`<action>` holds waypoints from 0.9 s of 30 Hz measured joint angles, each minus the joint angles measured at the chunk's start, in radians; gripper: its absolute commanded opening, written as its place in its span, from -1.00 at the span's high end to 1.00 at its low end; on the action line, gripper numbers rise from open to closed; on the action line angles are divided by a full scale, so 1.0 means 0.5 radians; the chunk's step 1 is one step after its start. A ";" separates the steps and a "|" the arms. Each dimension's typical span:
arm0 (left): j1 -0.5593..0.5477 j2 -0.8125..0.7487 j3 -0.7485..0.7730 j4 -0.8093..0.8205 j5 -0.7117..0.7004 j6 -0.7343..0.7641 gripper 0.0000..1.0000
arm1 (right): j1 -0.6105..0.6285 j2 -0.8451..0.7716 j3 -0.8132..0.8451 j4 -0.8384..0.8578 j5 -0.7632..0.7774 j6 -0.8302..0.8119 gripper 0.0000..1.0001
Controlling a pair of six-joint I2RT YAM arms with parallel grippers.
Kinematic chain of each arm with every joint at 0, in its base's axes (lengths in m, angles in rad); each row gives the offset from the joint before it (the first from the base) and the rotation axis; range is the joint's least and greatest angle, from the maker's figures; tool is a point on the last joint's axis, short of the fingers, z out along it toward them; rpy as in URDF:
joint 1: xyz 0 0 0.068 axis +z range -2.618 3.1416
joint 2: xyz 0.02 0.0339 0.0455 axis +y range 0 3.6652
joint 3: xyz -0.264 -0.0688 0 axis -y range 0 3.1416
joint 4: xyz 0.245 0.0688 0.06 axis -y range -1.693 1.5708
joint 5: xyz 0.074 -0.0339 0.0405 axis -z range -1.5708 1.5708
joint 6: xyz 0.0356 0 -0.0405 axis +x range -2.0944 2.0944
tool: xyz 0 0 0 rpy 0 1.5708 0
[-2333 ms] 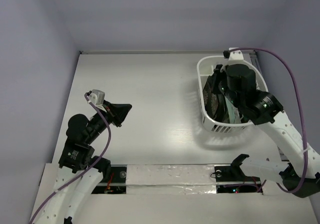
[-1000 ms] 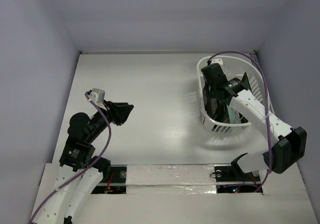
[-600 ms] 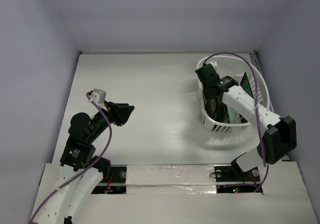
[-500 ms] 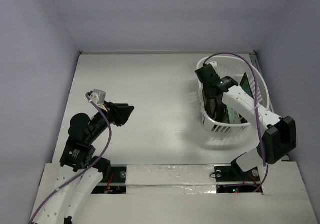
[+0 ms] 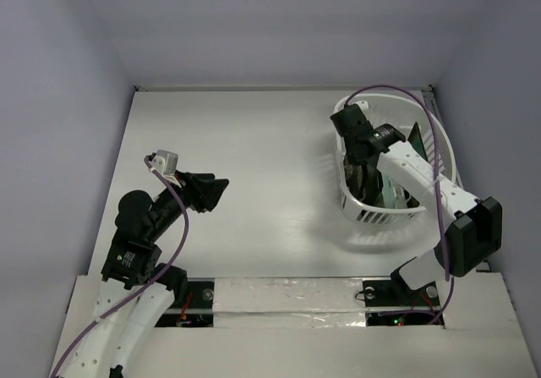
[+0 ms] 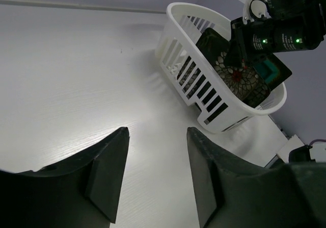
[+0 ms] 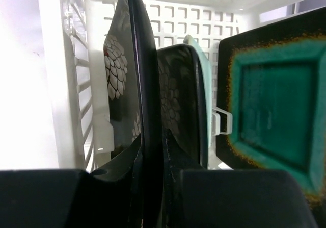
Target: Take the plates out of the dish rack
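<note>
1. Nearest, along the front edge: silver tape strip [image 5: 287, 295], running between the two arm bases.
2. Near left, the left claw [image 6: 158, 133]: hangs over the surface [image 5: 270, 141], gapes wide, grips nothing, points across toward the dish rack [image 6: 204, 93], well apart from it.
3. Mid-field, the surface: white, carries a bright glare patch in the left wrist view.
4. Far right, the dish rack: sits flat on the surface, white oval basket with slotted sides, long axis running near to far.
5. Inside it, the plates: four, all standing on edge side by side.
6. Leftmost, a black plate [image 7: 133, 75]: stands upright just beside the rack's left wall, carries white-red flowers, shows edge-on in the right wrist view.
7. On that plate, the right claw [image 7: 152, 154]: reaches down into the rack from above, closes narrow on the black plate's upper rim, one finger against each face. Lifted off the rack bottom or resting on it: cannot tell.
8. Next over, a second black flowered plate, then the mint-green plate [image 7: 205, 85]: stands just behind the second black plate, shows only a thin pale edge; touching it or not, cannot tell.
9. Rightmost, the teal-centred plate [image 7: 275, 105]: dark brown rim, leans tilted toward the rack's right side, faces the right wrist camera.
</note>
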State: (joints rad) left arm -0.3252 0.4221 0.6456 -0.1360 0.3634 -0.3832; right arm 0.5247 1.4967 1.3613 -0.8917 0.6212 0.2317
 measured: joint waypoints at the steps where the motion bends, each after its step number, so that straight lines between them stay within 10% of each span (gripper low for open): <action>1: 0.000 0.000 0.000 0.000 0.000 -0.002 -0.01 | 0.001 -0.001 0.018 -0.016 0.003 -0.001 1.00; 11: 0.000 0.000 0.000 0.000 0.002 -0.009 -0.37 | 0.032 -0.132 0.224 -0.117 0.092 -0.040 1.00; 27: 0.027 0.004 0.000 0.000 0.002 -0.010 -0.32 | 0.357 -0.675 0.695 -0.105 0.064 -0.038 1.00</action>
State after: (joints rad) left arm -0.3119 0.4240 0.6456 -0.1360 0.3641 -0.3882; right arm 0.7033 1.1591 1.7088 -0.9440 0.6533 0.2127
